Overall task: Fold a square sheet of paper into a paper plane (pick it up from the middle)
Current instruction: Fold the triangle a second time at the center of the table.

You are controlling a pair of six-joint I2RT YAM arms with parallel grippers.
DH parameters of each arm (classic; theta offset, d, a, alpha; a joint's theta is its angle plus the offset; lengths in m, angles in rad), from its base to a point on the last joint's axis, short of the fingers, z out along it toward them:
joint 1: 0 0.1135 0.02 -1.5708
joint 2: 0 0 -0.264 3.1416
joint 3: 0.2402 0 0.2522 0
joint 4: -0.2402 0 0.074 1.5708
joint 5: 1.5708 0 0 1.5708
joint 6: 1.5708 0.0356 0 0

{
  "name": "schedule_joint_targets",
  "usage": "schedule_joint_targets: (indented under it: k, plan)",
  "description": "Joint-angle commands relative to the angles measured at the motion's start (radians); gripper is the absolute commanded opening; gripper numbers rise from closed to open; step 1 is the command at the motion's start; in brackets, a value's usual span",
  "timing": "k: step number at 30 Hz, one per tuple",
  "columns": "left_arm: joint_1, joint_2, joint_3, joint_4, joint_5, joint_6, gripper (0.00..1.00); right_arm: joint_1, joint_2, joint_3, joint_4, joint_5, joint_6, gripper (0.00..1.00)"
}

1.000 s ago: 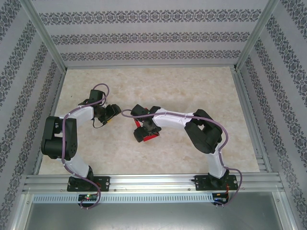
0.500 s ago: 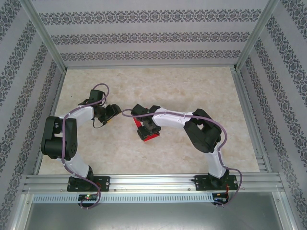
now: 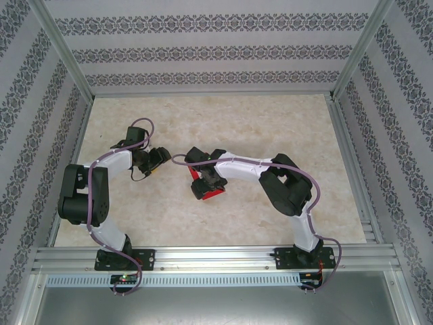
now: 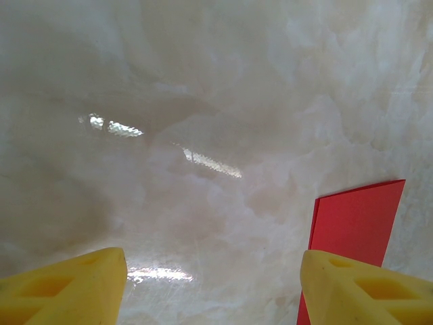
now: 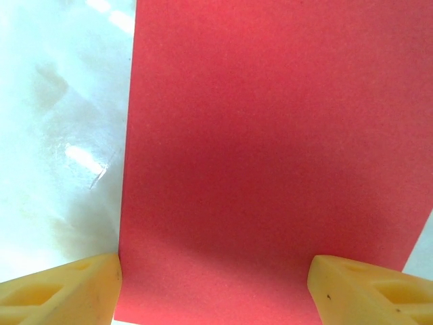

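The square sheet of paper (image 3: 215,194) is bright red and lies flat on the marble tabletop near the middle; it is folded in half, not a dart shape. My right gripper (image 3: 205,181) hovers directly over it, open. In the right wrist view the red paper (image 5: 270,135) spans the whole gap of the gripper (image 5: 215,271), with one yellow fingertip (image 5: 71,288) at its left edge. My left gripper (image 3: 160,158) is open to the left of the sheet, holding nothing. In the left wrist view a corner of the paper (image 4: 355,220) lies beyond the right fingertip (image 4: 358,288).
The beige marble table (image 3: 270,128) is bordered by aluminium rails and patterned walls. Open surface stretches behind and to the right of both arms. The right arm's elbow (image 3: 287,186) sits to the right of the sheet.
The right gripper has shifted slightly over the red sheet, which has stayed in place. The left arm has not moved.
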Motion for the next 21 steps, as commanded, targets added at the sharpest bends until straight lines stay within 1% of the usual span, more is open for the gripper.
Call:
schedule_joint_targets:
  k: [1, 6, 11, 14, 18, 21]
  plan:
    - [-0.005, -0.011, 0.017, 0.011, -0.003, -0.003, 0.69, -0.002, 0.085, -0.037, -0.009, 0.006, -0.003, 0.71]
    - [-0.011, -0.01, 0.015, 0.017, 0.015, -0.008, 0.69, -0.01, 0.091, -0.047, -0.002, 0.014, 0.007, 0.59]
    - [-0.028, -0.01, 0.007, 0.048, 0.06, -0.022, 0.69, -0.033, 0.07, -0.073, 0.039, -0.039, 0.016, 0.54]
    - [-0.05, -0.014, -0.01, 0.092, 0.115, -0.031, 0.68, -0.057, 0.048, -0.107, 0.088, -0.123, 0.022, 0.52]
    - [-0.094, -0.023, -0.05, 0.192, 0.199, -0.061, 0.66, -0.102, 0.01, -0.162, 0.174, -0.263, 0.035, 0.51]
    - [-0.132, -0.025, -0.083, 0.276, 0.241, -0.091, 0.64, -0.135, -0.013, -0.194, 0.226, -0.349, 0.052, 0.51]
